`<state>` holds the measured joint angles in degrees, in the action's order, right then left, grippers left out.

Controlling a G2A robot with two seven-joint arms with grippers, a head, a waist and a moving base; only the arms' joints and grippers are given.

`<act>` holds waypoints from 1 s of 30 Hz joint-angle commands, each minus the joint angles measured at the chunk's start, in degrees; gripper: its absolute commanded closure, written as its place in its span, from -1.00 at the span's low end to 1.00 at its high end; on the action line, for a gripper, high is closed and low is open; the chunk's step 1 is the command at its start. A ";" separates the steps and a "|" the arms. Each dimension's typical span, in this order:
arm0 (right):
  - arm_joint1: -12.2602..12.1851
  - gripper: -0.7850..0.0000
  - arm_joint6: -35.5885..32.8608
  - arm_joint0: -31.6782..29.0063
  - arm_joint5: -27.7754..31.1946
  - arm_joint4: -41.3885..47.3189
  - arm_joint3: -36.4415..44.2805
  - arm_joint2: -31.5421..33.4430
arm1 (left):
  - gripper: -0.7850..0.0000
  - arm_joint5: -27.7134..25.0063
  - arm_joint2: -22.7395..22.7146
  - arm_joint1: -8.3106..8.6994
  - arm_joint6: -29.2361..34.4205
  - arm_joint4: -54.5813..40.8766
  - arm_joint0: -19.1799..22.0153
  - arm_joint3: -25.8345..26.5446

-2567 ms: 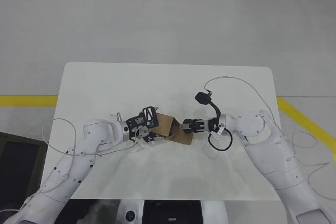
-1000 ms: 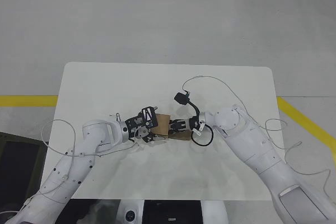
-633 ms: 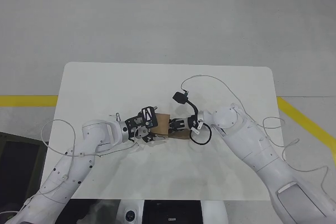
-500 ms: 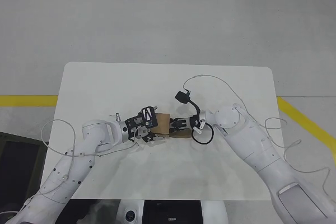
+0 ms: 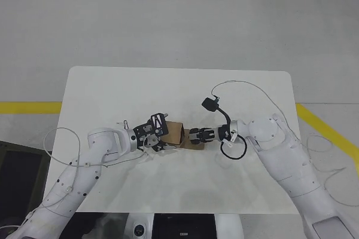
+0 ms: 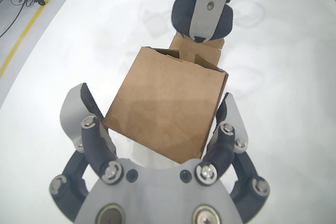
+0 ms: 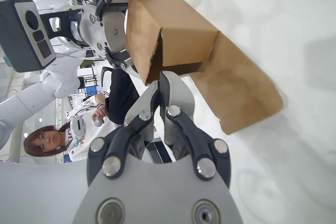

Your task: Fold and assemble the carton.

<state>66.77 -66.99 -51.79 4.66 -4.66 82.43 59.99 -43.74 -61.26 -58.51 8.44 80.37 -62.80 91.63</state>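
A brown carton is held in the air above the middle of the white desk, caught between two robot hands that face each other. The left arm comes in from the near left corner, bends at the elbow and runs level across the desk. Its left hand grips the closed end of the carton, one finger at one side wall and the other against the opposite edge. The right arm reaches in from the near right side, forearm laid at a slant, wrist bent from it toward the box. The right hand has its fingers drawn together to a thin slit, with the tips at the carton's open end. From the left wrist, those tips show in front of a flap, clear of it, that sticks out flat from the mouth. Whether any cardboard sits between them cannot be made out. The open mouth shows a dark hollow and a loose side flap.
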 commanded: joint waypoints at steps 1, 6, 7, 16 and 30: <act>-0.88 0.77 -0.57 -1.95 -1.80 -1.77 2.20 2.56 | -1.00 0.05 -0.01 -0.02 0.04 -0.03 0.00 0.01; -2.38 0.68 -1.22 -6.03 -4.97 -5.54 5.60 6.28 | -1.00 0.06 -0.05 -0.06 0.07 -0.06 0.02 -0.03; -2.52 0.66 -1.06 -6.49 -5.17 -5.89 5.74 6.58 | -1.00 0.12 -0.06 -0.07 0.07 -0.09 0.01 -0.03; -2.61 0.44 1.61 -5.80 -3.17 -6.97 0.87 5.53 | -1.00 -0.05 -0.11 -0.13 0.18 -0.02 0.05 -0.01; -1.07 0.36 3.81 -1.25 0.33 -2.54 -5.11 0.05 | -1.00 -0.30 -0.25 -0.19 0.14 0.13 0.04 0.07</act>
<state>65.62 -63.19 -53.26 4.85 -7.46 77.57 60.33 -44.05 -61.50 -58.70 8.64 80.45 -62.74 91.69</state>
